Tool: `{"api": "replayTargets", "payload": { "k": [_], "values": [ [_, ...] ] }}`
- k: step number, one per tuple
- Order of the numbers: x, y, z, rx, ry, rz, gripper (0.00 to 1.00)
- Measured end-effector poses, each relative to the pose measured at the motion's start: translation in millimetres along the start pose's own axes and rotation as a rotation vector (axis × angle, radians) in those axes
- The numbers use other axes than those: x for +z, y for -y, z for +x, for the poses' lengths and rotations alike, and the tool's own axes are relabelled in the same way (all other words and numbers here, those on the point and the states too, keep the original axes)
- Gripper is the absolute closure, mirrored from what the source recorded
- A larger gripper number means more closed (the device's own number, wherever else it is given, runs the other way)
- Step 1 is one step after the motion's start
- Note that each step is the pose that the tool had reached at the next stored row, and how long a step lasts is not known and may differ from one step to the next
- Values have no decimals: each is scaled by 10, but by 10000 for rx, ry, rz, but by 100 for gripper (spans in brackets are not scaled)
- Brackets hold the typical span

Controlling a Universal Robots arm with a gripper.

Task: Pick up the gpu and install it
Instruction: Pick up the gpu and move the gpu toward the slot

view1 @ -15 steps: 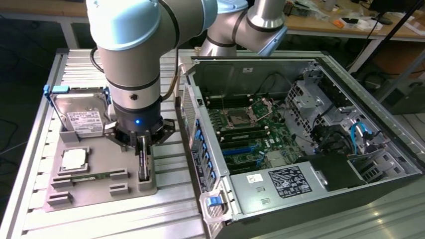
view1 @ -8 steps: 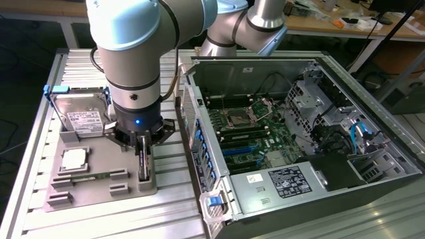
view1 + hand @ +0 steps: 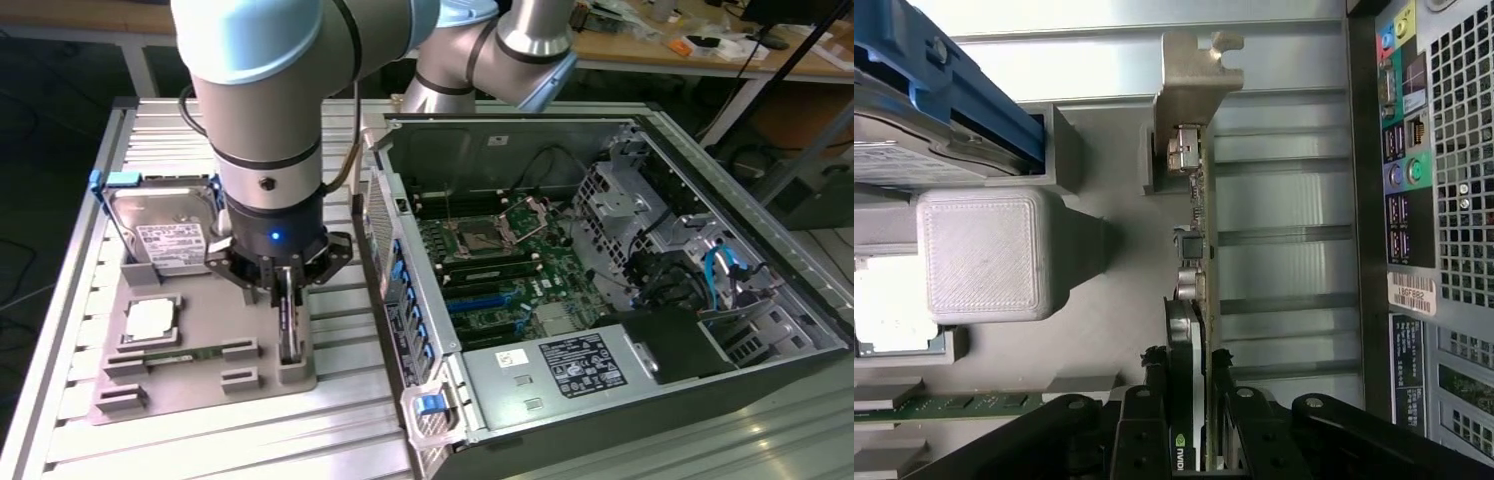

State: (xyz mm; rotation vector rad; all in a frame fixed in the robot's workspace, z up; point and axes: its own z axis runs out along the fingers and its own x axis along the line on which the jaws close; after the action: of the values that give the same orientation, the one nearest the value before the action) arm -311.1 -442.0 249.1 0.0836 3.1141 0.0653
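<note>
The gpu (image 3: 288,335) stands on edge in a slot at the right end of the grey holder tray (image 3: 200,378), which lies at the exterior view's left. My gripper (image 3: 287,287) comes straight down onto the card's top edge. In the wrist view the gpu (image 3: 1194,250) runs away from the gripper (image 3: 1189,378), its beige metal bracket (image 3: 1189,75) at the far end. The black fingers (image 3: 1157,385) press against both faces of the card, so the gripper is shut on it. The card's lower edge still sits in the tray (image 3: 1114,300).
An open computer case (image 3: 601,290) with its motherboard (image 3: 501,270) exposed lies just to the exterior view's right of the tray; its rear panel (image 3: 1434,200) is close beside the card. The tray also holds a hard drive (image 3: 167,235), a square chip (image 3: 150,318) and a memory stick (image 3: 180,352).
</note>
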Motion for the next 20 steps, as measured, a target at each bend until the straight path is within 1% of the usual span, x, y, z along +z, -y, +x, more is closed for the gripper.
{"api": "replayTargets", "payload": {
  "k": [4, 10, 20],
  "values": [
    [-55, -2, -1, 0, -1, 3, 73],
    [-178, -8, -4, 0, 0, 14, 73],
    [-228, -10, -6, -1, 4, 38, 73]
  ]
}}
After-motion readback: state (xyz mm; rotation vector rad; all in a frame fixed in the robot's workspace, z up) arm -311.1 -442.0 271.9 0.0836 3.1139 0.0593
